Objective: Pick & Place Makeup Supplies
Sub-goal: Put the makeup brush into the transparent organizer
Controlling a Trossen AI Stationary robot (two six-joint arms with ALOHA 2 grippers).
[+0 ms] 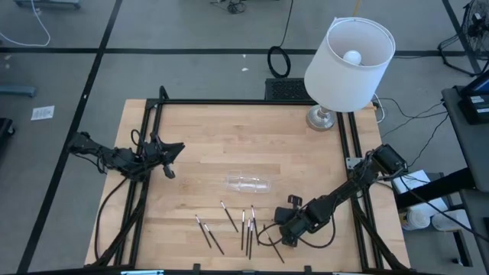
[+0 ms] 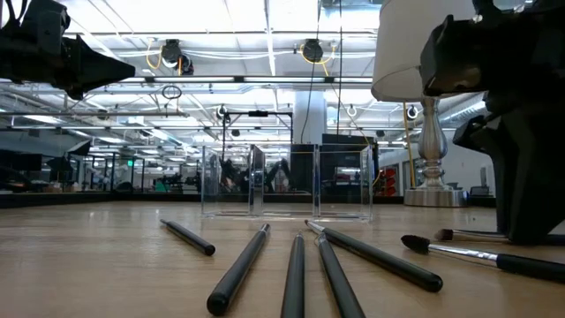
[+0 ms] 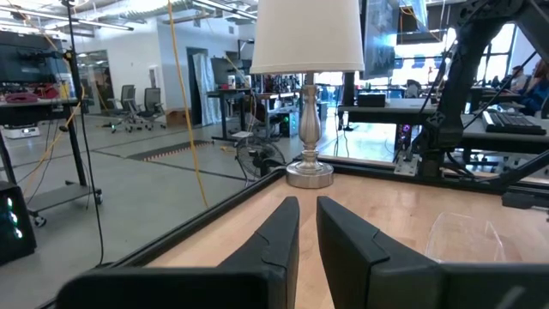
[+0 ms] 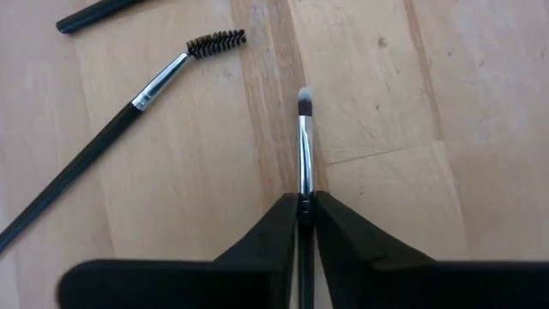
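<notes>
In the right wrist view, the right claw [image 4: 300, 215] is slightly open over a thin brush [image 4: 303, 146]. Only its silver neck and small pale tip stick out past the fingers [image 4: 270, 232]; its dark handle shows in the gap between them. Beside it, at the upper left of that picture, lies a spiky brush [image 4: 129, 116] whose dark handle runs off the left edge.

In the high view, the right claw [image 1: 286, 229] sits low and right of the middle. It covers part of the brushes [image 1: 246, 225], so they are hard to count. These thin dark sticks lie spread along the bottom middle of the wooden table [image 1: 206, 137]. A clear plastic tray [image 1: 250, 184] lies just above them and is hard to see against the wood. A lamp [image 1: 348, 65] stands at the upper right.

The left claw [image 1: 170, 150] waits at the middle left, well apart from the brushes. In the left wrist view its fingers [image 3: 279, 236] have only a narrow gap and hold nothing.
</notes>
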